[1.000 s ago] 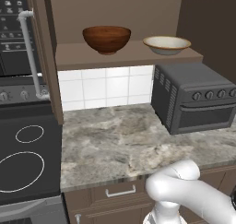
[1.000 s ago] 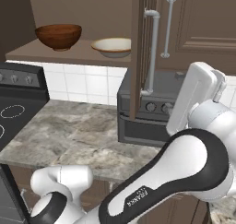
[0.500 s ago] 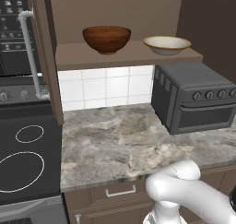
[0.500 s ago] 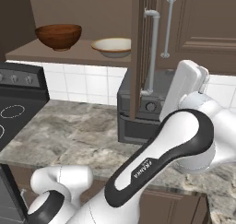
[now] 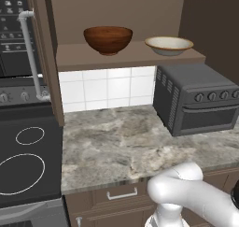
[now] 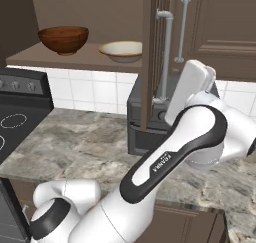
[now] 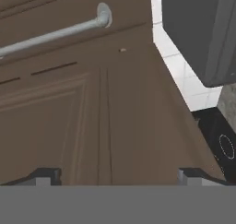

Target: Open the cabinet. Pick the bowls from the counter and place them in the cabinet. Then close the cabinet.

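Bowls (image 5: 108, 39) inside cabinet (image 7: 106, 121); pincer (image 7: 119, 176) wide

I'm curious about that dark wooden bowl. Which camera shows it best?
The left base view: the reddish-brown bowl sits unobstructed, near centre, on the open cabinet's shelf. The right base view shows it smaller, far left. The hand view faces a cabinet door.

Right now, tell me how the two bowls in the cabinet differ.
The reddish-brown bowl is deeper and dark all over; the cream-white bowl is shallower, with a tan rim and a pale inside. The reddish-brown bowl sits on the side towards the stovetop, the cream-white bowl above the toaster oven. Both stand upright and apart on the same cabinet shelf, with the doors open.
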